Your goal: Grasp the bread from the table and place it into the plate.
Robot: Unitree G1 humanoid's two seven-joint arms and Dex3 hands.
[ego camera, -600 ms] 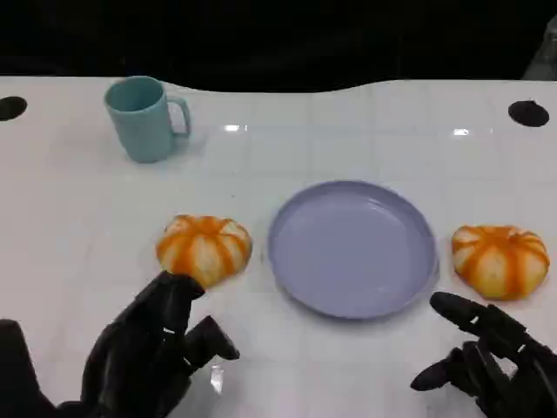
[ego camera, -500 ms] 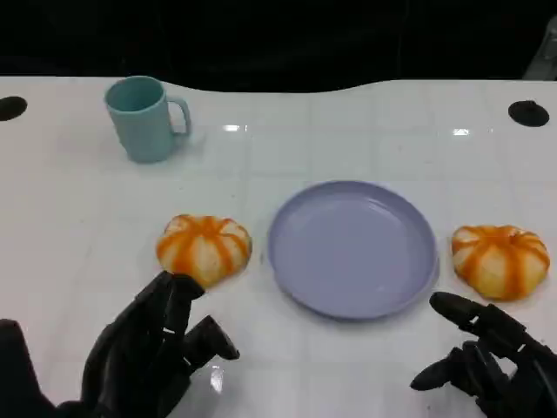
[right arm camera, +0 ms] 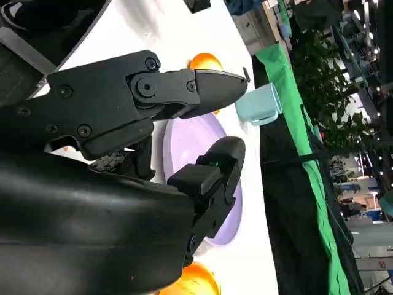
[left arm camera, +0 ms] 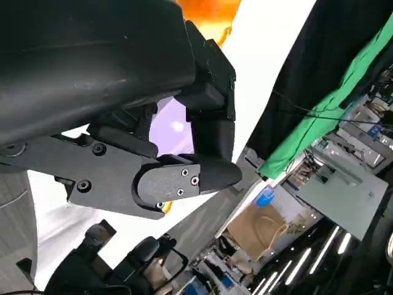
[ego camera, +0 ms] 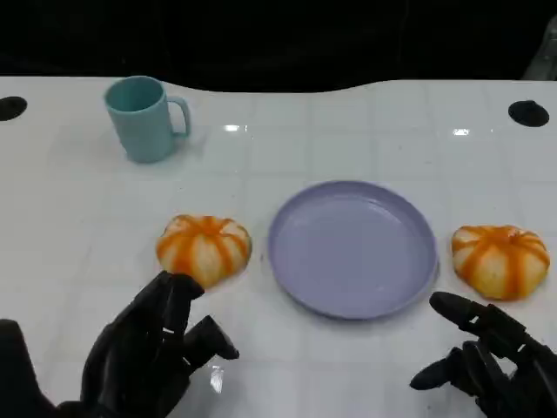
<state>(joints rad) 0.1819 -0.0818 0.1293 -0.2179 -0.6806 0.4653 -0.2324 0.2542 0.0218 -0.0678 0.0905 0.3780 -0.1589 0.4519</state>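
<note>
White tiled surface [ego camera: 348,131], seen whole from the head view: two orange-striped breads, one lavender plate [ego camera: 352,247], one teal mug [ego camera: 144,117]. Left bread [ego camera: 204,248] just left of the plate, on the surface; right bread [ego camera: 500,259] just right of it, apart from the rim. Mug well behind the left bread, near the far edge. Nothing in the plate.

Left hand [ego camera: 152,348] low at the near left, fingertips [ego camera: 178,287] just short of the left bread, fingers apart, holding nothing. Right hand [ego camera: 492,361] at the near right, fingers spread and empty, just below the right bread.

From the left wrist view: black shell and fingers of the left hand [left arm camera: 153,153] close up, a sliver of plate [left arm camera: 172,123] and orange bread [left arm camera: 209,12] behind, plus the other hand [left arm camera: 110,270] and a cluttered room beyond the surface edge. From the right wrist view: right hand [right arm camera: 184,123] parted over the plate [right arm camera: 190,141], mug [right arm camera: 261,104] and far bread [right arm camera: 206,61] past it, near bread [right arm camera: 196,279] at the frame edge, green cloth [right arm camera: 307,153] and plants beyond.
</note>
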